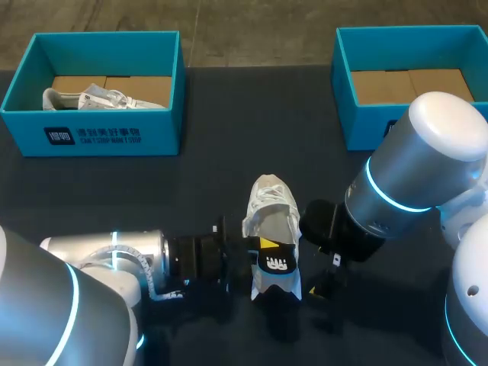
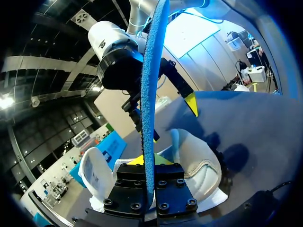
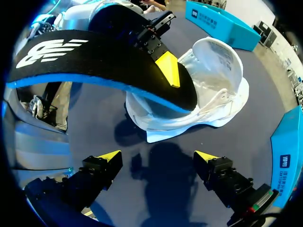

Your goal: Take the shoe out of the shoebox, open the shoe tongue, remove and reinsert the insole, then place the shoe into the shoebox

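Your shoe (image 1: 271, 206) is out on the worktop (image 1: 229, 164). Left fingers (image 3: 168, 71) pinch the insole (image 3: 94, 66) over it; right fingers (image 3: 110, 156) gape. Reseating and boxing are left

Left arm (image 1: 114, 255) lies low and level, and the left gripper (image 2: 149, 161) clamps the insole (image 2: 150, 85) edge-on. Right arm (image 1: 412, 171) angles down close by — right gripper (image 3: 157, 156) gaping wide.

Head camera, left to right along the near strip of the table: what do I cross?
left arm → white shoe → right arm. The insole overlaps the shoe in that sweep, so it has no place of its own in the order.
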